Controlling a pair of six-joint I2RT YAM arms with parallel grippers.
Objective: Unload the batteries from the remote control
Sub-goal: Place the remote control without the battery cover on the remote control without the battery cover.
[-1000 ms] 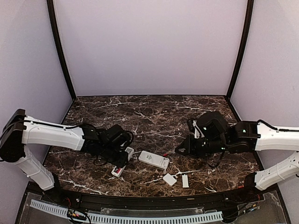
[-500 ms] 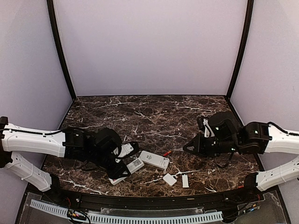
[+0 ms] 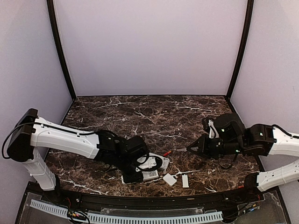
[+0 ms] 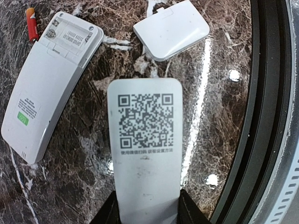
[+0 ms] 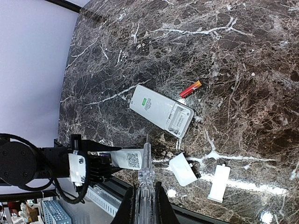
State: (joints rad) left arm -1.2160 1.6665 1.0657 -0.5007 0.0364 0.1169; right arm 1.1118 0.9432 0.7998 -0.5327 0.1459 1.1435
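Observation:
My left gripper (image 3: 140, 171) is shut on a slim white remote (image 4: 145, 140) with a QR code on its back, held low near the table's front edge (image 4: 147, 207). A wider white remote (image 4: 46, 88) lies face down beside it with its battery bay open and empty (image 5: 161, 112). One red battery (image 4: 32, 23) lies on the marble just beyond that remote (image 3: 166, 153) (image 5: 190, 88). No other batteries show. My right gripper (image 3: 198, 146) is shut on a clear-handled screwdriver (image 5: 145, 172), held above the table right of the remotes (image 5: 145, 205).
Two flat white covers lie near the front edge, a squarish one (image 3: 169, 179) (image 4: 172, 29) and a narrow one (image 3: 185, 181) (image 5: 218, 183). The table's raised black rim (image 4: 271, 116) runs close to the held remote. Pale lavender walls enclose the marble table (image 3: 154, 112).
My left gripper has carried the slim remote rightward along the front edge, from left of the wide remote to in front of it. My right gripper has drawn back to the right.

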